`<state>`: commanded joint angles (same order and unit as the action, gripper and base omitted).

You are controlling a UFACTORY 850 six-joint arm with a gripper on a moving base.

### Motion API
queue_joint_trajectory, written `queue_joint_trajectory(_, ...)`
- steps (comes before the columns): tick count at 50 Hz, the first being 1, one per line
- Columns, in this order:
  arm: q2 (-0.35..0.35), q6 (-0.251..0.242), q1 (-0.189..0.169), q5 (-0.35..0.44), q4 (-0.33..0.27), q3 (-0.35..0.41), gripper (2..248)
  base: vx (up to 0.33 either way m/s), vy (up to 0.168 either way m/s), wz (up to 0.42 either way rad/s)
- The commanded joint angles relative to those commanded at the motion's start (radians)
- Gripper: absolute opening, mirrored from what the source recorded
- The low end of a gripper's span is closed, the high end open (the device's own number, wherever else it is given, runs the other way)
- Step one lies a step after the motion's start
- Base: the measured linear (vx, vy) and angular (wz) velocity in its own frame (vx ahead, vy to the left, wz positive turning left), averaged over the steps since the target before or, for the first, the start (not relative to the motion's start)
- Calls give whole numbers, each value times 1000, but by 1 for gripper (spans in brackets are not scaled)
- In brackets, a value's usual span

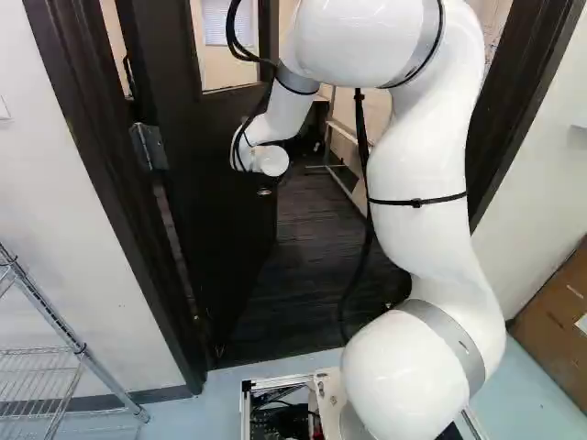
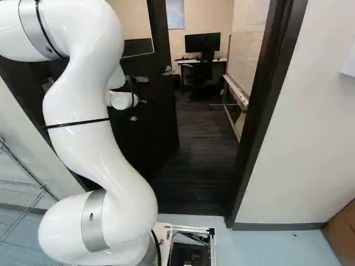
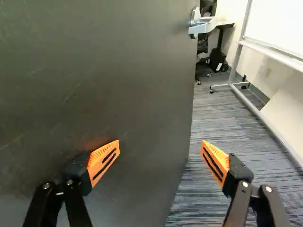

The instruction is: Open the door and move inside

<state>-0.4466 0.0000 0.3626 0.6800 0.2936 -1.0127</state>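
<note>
Door [image 1: 215, 220] is partly open, swung into the room beyond; with twelve taken as straight ahead of the base, it sits at about eleven o'clock, hinged on that side. Passage is seen from twelve to one. Pincer [image 3: 160, 146] is held wide open, nothing gripped. One orange pad [image 3: 104, 161] is set over the door face, the other [image 3: 216, 161] out past the free edge, above the carpet [image 3: 208, 113]. Contact with the door can't be told. Lever handle [image 3: 200, 26] lies farther ahead of the pincer, toward eleven o'clock, ungrasped.

Arm [image 2: 83, 149] is stretched toward eleven, presumably so the door can be pushed rather than pulled; no grip is needed for that, hence the spread fingers. Base [image 1: 275, 379] is parked just short of the doorway, likely so reach is kept while the gap is widened.

Step judged: door being opened, entry not yet made. Next, more push near the free edge is called for, then a drive toward twelve. Risks: door swinging back, arm caught on the door frame [image 2: 266, 111], whiteboard stand [image 2: 242, 95] at one o'clock bumped once inside.
</note>
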Motion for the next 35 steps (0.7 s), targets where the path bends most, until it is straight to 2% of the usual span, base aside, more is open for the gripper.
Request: queue_joint_trajectory(35, -61, 0, 45, 0, -140, -79, 247, 0, 0, 0)
